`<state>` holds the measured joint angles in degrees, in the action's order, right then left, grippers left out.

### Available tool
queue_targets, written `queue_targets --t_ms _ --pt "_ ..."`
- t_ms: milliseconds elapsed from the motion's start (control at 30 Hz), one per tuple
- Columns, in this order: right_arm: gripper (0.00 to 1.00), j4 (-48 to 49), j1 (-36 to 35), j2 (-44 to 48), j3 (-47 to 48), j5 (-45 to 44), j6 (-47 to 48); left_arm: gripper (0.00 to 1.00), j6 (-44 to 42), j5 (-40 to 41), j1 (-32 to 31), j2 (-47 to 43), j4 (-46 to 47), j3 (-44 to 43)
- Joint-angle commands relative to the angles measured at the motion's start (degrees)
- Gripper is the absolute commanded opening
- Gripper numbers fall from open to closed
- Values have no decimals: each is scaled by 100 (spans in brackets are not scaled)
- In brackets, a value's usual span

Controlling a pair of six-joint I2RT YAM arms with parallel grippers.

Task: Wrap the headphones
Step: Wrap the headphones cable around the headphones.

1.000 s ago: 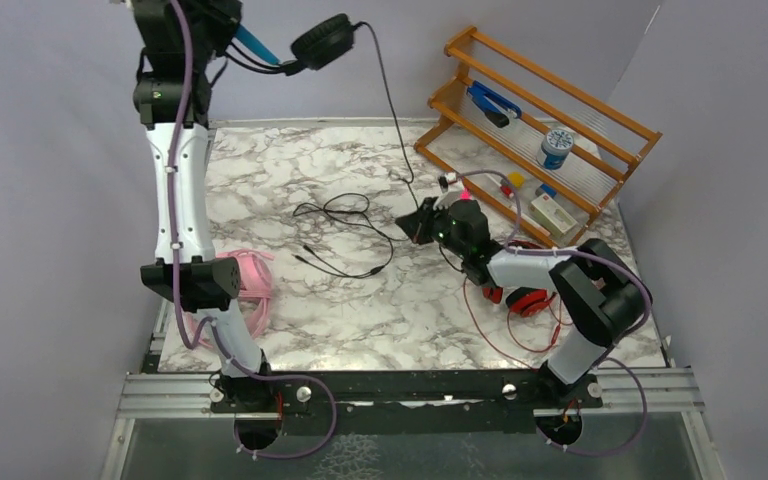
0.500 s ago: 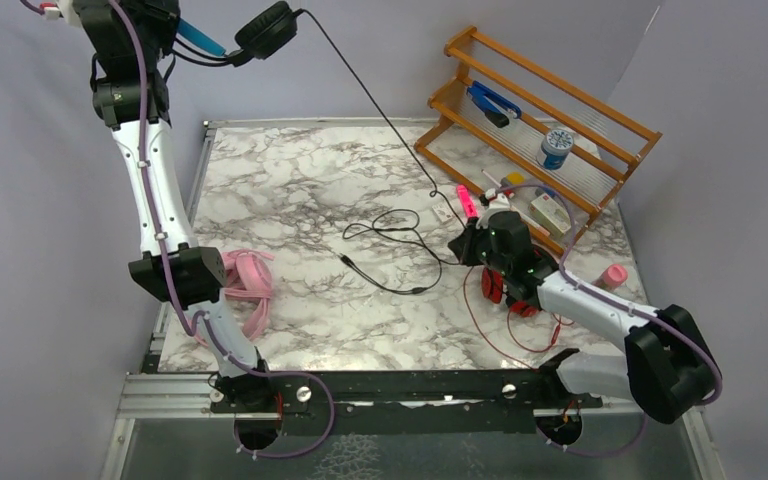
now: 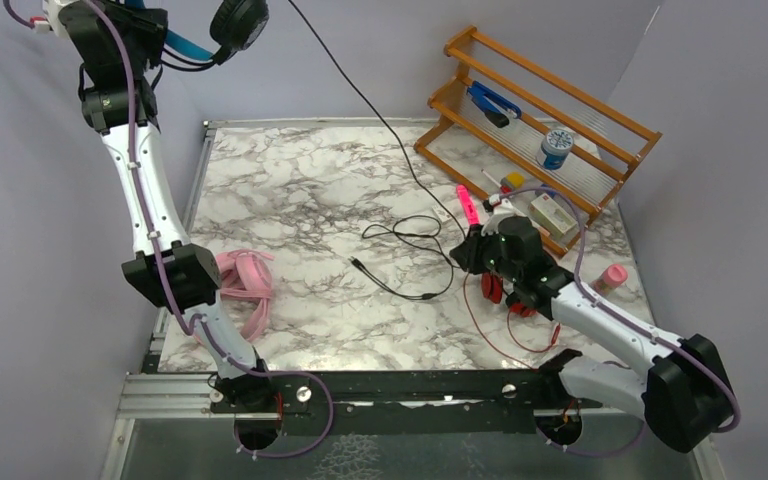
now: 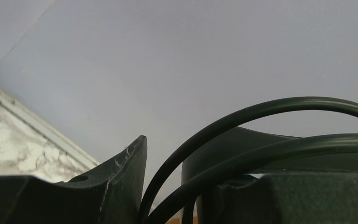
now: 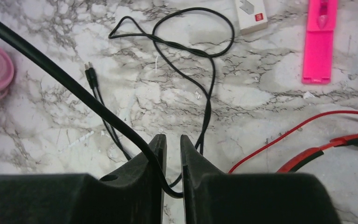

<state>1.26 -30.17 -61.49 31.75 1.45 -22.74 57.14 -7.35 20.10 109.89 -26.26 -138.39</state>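
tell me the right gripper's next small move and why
Probably slide along the cable toward its plug, jaws barely apart. The right gripper loosely straddles the cable, which runs straight up to the raised black headphones, while slack loops lie on the table.

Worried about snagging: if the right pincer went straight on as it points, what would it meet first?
Likely the black cable looped on the table just ahead of the right pincer; a strand runs between its jaws. Depth is uncertain.
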Motion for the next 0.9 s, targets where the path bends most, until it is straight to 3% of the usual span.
queue_targets --t_ms 0,167,300,433,567,733,867 --pt "26 365 7 -381 154 1309 524 0 207 -806 -195 -691 391 845" --pt "38 778 12 -1468 1027 2553 880 0 -301 -1313 -734 -1477 429 2370" --pt "55 811 13 -2081 1570 3133 1099 0 -748 -1555 -1083 -2022 425 3319" --pt "78 819 19 -2074 1636 2959 1051 0 -862 -1594 -1118 -2469 422 4124" --pt "93 1869 20 -1584 1038 2465 334 0 -722 -1728 -1130 -2630 388 4440" --pt "98 3217 20 -1900 732 3112 169 0 -515 -1920 -1183 -2778 333 4405" --pt "95 4031 14 -2336 628 4049 278 0 -603 -1965 -1184 -2746 216 4098"
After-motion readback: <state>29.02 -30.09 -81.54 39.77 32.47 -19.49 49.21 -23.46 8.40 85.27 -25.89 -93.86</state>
